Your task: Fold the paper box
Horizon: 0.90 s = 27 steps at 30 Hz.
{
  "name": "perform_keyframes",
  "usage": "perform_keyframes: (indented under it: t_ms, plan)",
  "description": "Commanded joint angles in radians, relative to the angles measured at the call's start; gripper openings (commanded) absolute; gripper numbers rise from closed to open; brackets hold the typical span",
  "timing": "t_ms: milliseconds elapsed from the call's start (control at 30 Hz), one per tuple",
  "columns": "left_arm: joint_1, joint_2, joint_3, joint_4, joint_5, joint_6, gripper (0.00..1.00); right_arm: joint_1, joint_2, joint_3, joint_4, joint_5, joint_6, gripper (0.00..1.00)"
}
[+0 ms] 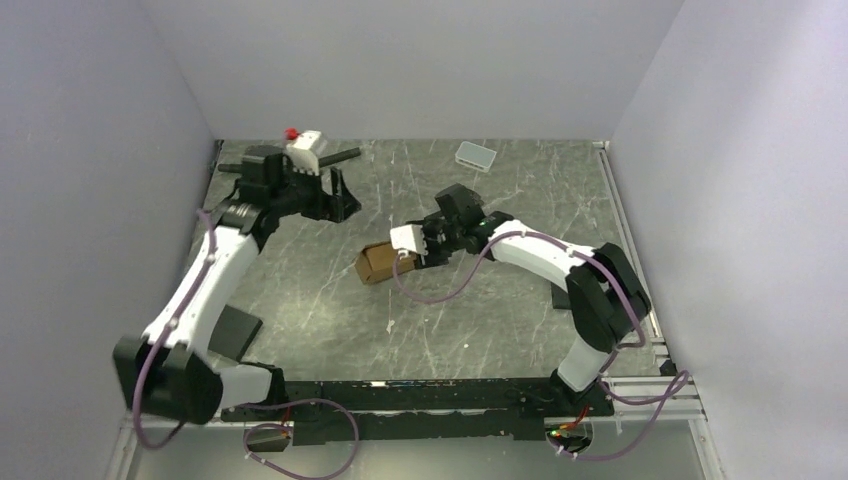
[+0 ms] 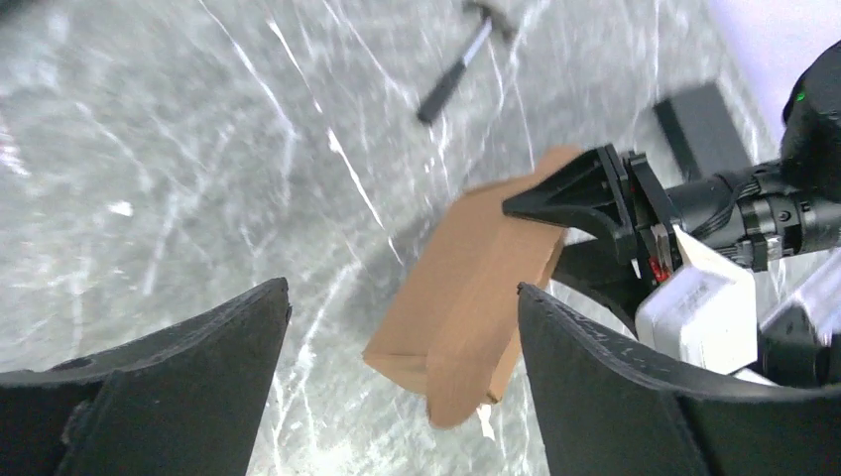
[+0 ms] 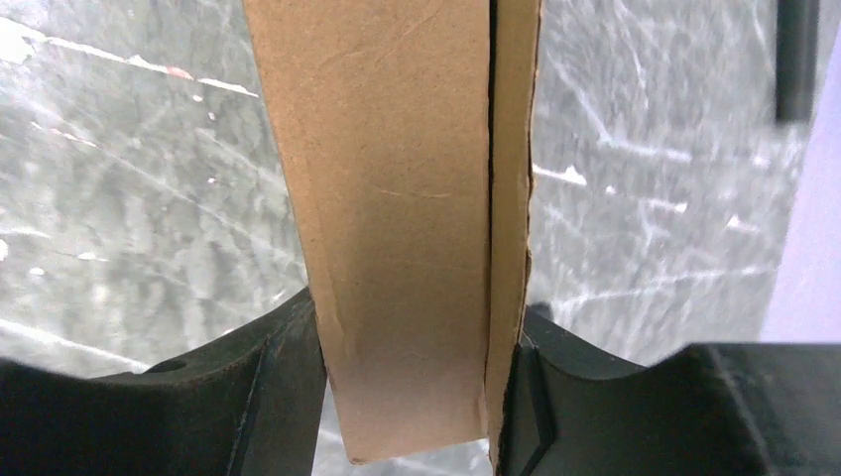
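Observation:
The paper box [image 1: 378, 263] is a small brown cardboard carton near the middle of the table. My right gripper [image 1: 418, 250] is shut on its right end. In the right wrist view the carton [image 3: 397, 188] runs up between both black fingers [image 3: 288, 377], with a thin side flap pressed along its right face. My left gripper [image 1: 345, 195] stands open at the back left, apart from the carton. From the left wrist the carton [image 2: 476, 288] lies ahead of the open gripper [image 2: 402, 297], untouched by it, with the right gripper [image 2: 585, 198] clamped on its far end.
A flat black slab [image 1: 235, 332] lies beside the left arm. A small white-grey tray [image 1: 476, 155] sits at the back. A black-handled tool [image 2: 451, 79] lies behind my right gripper. Grey walls close in the table on three sides.

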Motion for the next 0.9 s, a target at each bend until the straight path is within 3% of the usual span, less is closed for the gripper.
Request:
perform_keyframes:
  t_ms: [0, 100, 233, 333, 500, 667, 867]
  plan:
    - [0.021, -0.162, -0.095, 0.139, -0.106, -0.14, 0.92, -0.06, -0.1, 0.031, -0.049, -0.101, 0.396, 0.41]
    - [0.023, -0.21, -0.178, 0.207, -0.034, -0.23, 0.92, -0.145, -0.099, 0.061, -0.125, -0.216, 0.675, 0.34]
    - [0.023, -0.218, -0.285, 0.308, 0.05, -0.376, 0.92, -0.252, -0.075, -0.011, -0.121, -0.424, 1.042, 0.33]
    - [0.022, -0.207, -0.364, 0.399, 0.094, -0.485, 0.91, -0.29, -0.102, -0.178, 0.12, -0.533, 1.342, 0.37]
    - [0.009, -0.167, -0.479, 0.528, 0.11, -0.657, 0.89, -0.294, -0.103, -0.358, 0.456, -0.462, 1.754, 0.43]
    - [-0.089, -0.058, -0.45, 0.394, 0.008, -0.699, 0.9, -0.274, 0.035, -0.354, 0.518, -0.429, 1.947, 0.44]
    - [-0.198, 0.103, -0.365, 0.291, -0.091, -0.719, 0.91, -0.245, 0.089, -0.339, 0.534, -0.381, 1.997, 0.53]
